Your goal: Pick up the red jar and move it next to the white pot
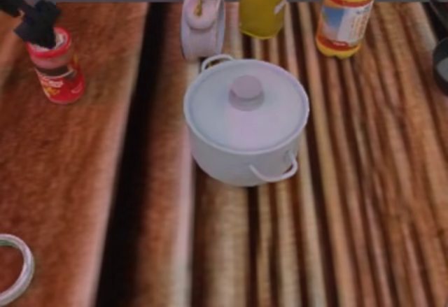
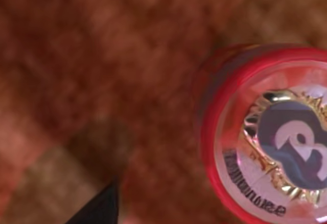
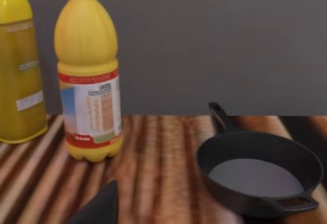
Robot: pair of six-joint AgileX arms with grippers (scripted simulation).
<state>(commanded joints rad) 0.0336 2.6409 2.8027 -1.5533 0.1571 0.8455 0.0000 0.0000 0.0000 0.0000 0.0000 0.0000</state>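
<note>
At the table's far left, the left hand (image 1: 38, 24), grip state unclear, covers the red jar (image 1: 59, 73).

Wooden table (image 1: 364, 216) carries white pot (image 1: 245, 131), red jar (image 1: 59, 69), bottles.

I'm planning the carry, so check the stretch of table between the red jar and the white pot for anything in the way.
Nothing visible blocks it. Bare wood lies between the red jar and the white pot. The small white jug stands behind the pot, off that line. The left gripper is at the jar's lid.

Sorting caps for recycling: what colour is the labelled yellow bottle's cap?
Red, seen best in the right wrist view: yellow bottle.
</note>
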